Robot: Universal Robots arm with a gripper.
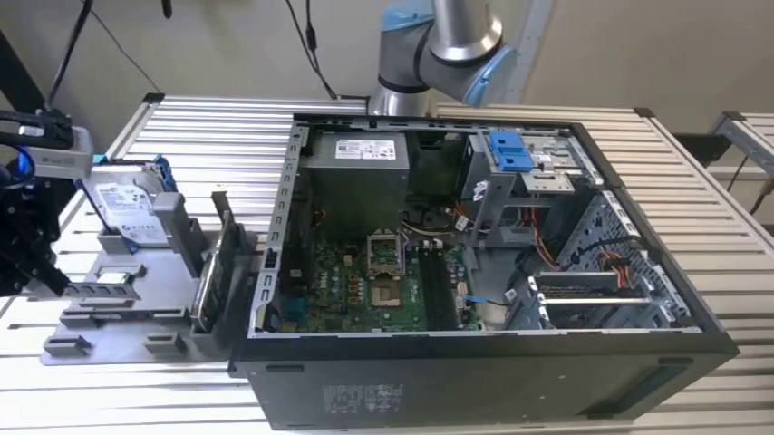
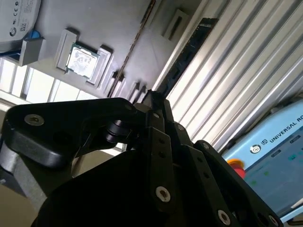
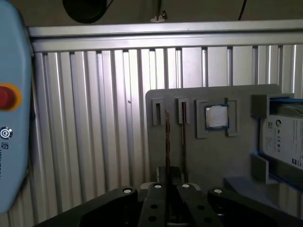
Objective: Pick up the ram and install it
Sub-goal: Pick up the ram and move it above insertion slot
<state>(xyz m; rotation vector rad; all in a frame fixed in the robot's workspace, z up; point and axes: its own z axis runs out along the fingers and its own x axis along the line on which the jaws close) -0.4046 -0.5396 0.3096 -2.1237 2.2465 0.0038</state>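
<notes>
The gripper (image 3: 169, 182) is at the near end of the ram (image 3: 166, 137), which is held above the gray holder (image 3: 208, 161). A 2nd stick (image 3: 183, 135) stands in a slot, just beside it. The gripper pinches the ram. In the second wrist view the ram shows black chips and runs along the holder's edge, next to the ribbed table (image 2: 246, 71). CPU (image 3: 216, 116) and hard drive (image 3: 284, 137) sit on the same holder. In the exterior view the PC case (image 1: 484, 381) lies open just beside the holder.
</notes>
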